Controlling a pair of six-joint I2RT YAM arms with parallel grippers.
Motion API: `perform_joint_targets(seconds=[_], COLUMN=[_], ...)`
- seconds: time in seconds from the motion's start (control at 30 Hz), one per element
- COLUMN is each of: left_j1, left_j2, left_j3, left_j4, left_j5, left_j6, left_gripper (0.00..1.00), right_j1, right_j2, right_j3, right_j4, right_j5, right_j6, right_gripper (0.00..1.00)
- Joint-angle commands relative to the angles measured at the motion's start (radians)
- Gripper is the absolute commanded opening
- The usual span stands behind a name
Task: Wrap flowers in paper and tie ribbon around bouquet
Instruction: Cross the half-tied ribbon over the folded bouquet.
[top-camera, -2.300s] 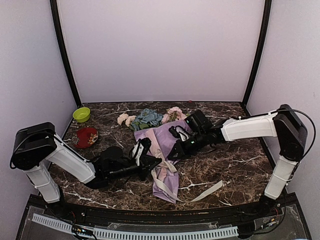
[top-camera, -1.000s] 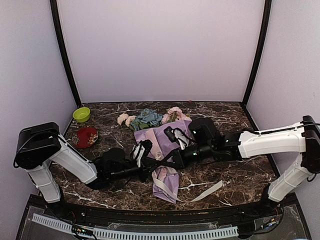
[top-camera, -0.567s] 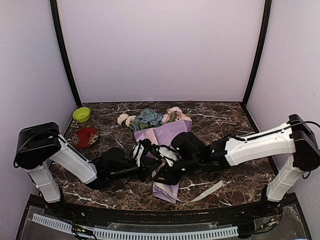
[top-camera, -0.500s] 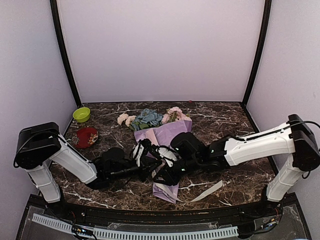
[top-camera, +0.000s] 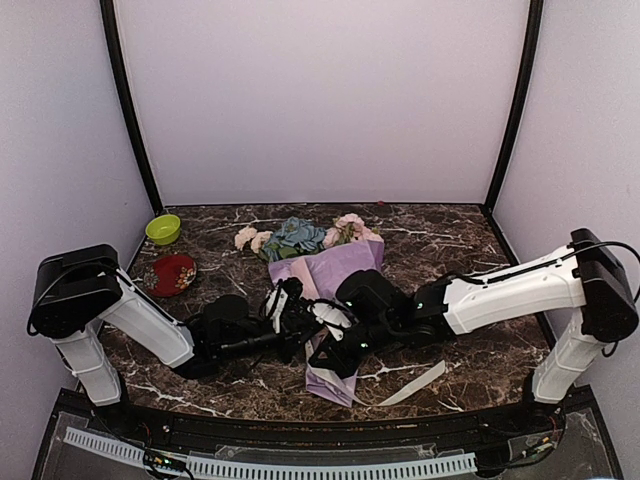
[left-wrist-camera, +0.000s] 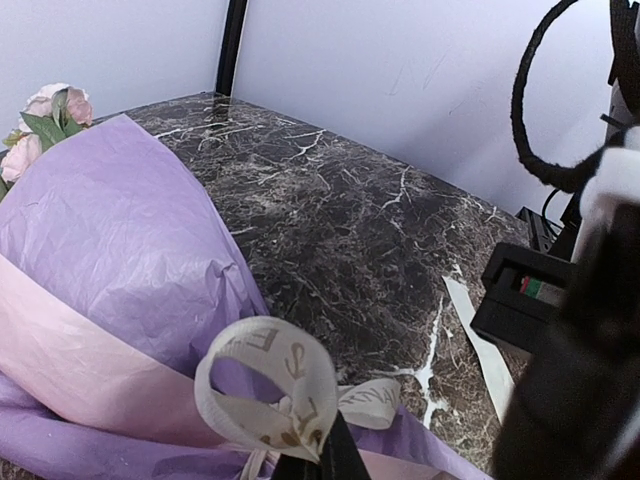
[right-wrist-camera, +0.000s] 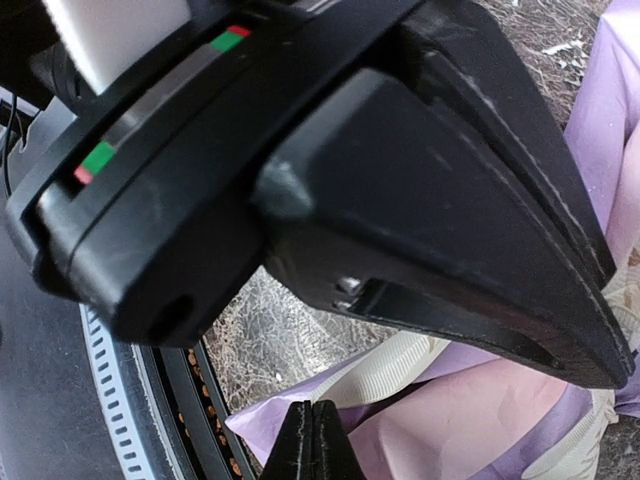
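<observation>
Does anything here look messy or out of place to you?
Yes: the cream-beige fabric ribbon stands in a slack loop on the lilac-purple paper bouquet, not pulled snug, and one loose end trails over the dark marble table.

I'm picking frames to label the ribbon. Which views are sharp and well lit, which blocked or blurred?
Top view: soft even light, no glare; left arm and right arm cover the bouquet's middle. Left wrist view: ribbon loop and paper sharp, right arm a dark blur. Right wrist view: left arm's black body fills most of it.
</observation>
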Motion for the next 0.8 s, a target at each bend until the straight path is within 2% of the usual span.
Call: perform_joint_targets(seconds=[0.0, 0.27, 0.53, 0.77], left_j1=[0.002, 0.002, 0.003, 0.003], left_j2=[-0.004, -0.003, -0.01, -0.003], left_j3=[-0.015, -0.016, -0.017, -0.008], left_j4=[0.004, 0.004, 0.004, -0.01], left_j5=[0.007, 0.016, 0.014, 0.01], left_j6=[-0.003, -0.011, -0.016, -0.016], left_gripper=[0.0, 0.0, 0.0, 0.0], right_j1=[0.007, -0.04, -0.078, -0.078], right_j2=[-0.031, -0.108, -0.121, -0.073], right_j3=[0.027, 0.008, -0.038, -0.046], right_j4=[0.017, 0.065, -0.002, -0.043], right_j5=[0.034, 0.05, 0.233, 0.293], right_j6=[0.0, 0.081, 0.141, 0.19], right_gripper=[0.0, 0.0, 0.0, 0.0])
